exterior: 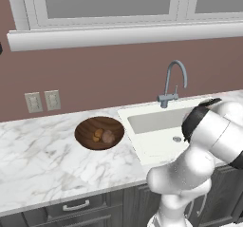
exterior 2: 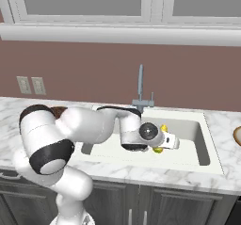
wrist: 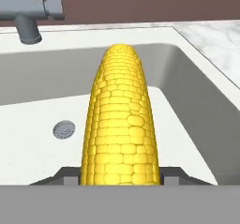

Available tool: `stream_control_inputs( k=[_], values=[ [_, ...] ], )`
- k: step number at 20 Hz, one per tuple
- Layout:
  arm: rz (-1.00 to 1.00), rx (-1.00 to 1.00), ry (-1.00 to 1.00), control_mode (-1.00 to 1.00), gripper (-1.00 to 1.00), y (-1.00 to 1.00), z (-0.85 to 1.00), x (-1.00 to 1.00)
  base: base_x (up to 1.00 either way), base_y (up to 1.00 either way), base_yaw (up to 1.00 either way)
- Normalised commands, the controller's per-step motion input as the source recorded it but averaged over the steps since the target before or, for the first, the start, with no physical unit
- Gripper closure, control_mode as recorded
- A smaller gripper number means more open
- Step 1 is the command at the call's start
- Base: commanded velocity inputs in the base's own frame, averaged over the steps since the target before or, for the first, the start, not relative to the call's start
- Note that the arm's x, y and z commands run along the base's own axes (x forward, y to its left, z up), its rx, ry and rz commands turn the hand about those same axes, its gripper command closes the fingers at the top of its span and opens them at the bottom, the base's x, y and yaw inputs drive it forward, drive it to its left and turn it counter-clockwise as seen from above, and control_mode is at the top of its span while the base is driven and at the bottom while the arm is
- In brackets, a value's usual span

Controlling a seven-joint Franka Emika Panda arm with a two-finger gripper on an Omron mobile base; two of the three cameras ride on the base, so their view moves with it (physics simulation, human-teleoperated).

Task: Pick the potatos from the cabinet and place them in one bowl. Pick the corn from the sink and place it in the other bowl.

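The white arm with dark joints reaches from the base forward and low over the white rectangular sink (exterior 2: 197,139), its forearm lying nearly level above the basin. The hand (exterior 2: 165,143) points sideways toward the sink's right part, above the basin floor. Its two dark fingers are closed narrowly on the short yellow corn cob (wrist: 121,124), one on each side of the cob's near end; the cob juts straight out from the hand, clear of the basin floor, with the round drain (wrist: 63,129) below and beside it. The curved grey gooseneck faucet (exterior: 173,81) stands behind the basin. On the marbled white worktop (exterior: 42,159), left of the sink, the round dark brown wooden bowl (exterior: 88,131) holds two small brown potatoes (exterior: 104,136). No writing is readable.
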Motion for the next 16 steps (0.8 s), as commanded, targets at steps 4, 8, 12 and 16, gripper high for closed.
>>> stream_control_inputs(
  k=[4, 8, 12, 16],
  values=[
    [0.0, 0.0, 0.0, -1.0, 1.0, 0.13, 0.57, -0.8, 0.0, 0.0, 0.0],
    [0.0, 0.0, 0.04, -1.0, 1.0, 0.33, 0.83, -0.61, 0.0, 0.0, 0.0],
    [0.0, 0.0, 0.14, -1.0, 1.0, 0.24, 0.87, -0.18, 0.0, 0.0, 0.0],
    [0.0, 0.0, 0.15, -1.0, 1.0, 0.18, 0.68, -0.03, 0.0, 0.0, 0.0]
  ],
)
